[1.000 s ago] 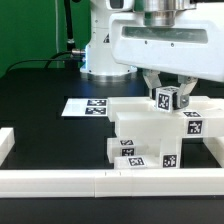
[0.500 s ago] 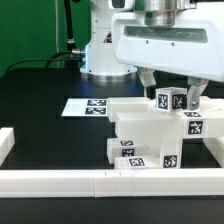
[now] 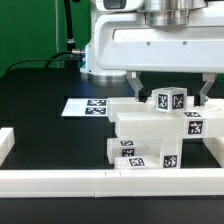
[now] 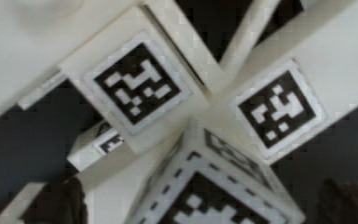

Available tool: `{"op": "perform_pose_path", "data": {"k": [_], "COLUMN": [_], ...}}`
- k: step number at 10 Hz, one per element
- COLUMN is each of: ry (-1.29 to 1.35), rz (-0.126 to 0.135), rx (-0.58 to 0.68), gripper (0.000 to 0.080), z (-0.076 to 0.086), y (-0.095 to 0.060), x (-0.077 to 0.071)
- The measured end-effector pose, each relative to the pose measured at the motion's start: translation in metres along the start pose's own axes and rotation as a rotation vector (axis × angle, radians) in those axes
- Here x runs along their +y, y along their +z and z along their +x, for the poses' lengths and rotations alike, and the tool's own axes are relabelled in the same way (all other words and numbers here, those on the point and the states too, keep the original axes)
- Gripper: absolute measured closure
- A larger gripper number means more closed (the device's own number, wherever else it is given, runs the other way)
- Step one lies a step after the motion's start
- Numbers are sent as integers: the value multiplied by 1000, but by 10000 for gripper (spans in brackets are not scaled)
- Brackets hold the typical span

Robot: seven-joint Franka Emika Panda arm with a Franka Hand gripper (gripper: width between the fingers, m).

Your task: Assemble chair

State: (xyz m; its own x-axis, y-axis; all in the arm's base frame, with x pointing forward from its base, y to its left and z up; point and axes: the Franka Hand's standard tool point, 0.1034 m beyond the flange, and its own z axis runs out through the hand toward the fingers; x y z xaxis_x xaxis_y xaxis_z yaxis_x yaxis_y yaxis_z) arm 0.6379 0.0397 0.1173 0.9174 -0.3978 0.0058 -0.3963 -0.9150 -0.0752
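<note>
Found the chair [image 3: 150,135] parts bunched against the long border rail [image 3: 60,181] at the near edge of the black table [image 3: 40,85], toward the exterior view's right. Noted the marker board [image 3: 88,106] lying just behind them and open tabletop running off to the exterior view's left. Saw the gripper [image 3: 171,90] spread wide astride the small tagged block on top of the cluster, its fingers [image 3: 136,80] standing clear of the block's sides and holding nothing.

The chair [image 3: 142,128]: white blocky parts joined (black-and-white tags on several faces), a small block on top.
</note>
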Motion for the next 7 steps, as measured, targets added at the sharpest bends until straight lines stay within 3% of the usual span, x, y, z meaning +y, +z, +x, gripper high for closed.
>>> {"op": "perform_pose_path", "data": {"k": [2, 7], "ry": [-210, -685], "rz": [-6, -70], "rx": [16, 32], "gripper": [151, 151], "z": [0, 3], "y": [0, -1], "x": [-4, -4]}}
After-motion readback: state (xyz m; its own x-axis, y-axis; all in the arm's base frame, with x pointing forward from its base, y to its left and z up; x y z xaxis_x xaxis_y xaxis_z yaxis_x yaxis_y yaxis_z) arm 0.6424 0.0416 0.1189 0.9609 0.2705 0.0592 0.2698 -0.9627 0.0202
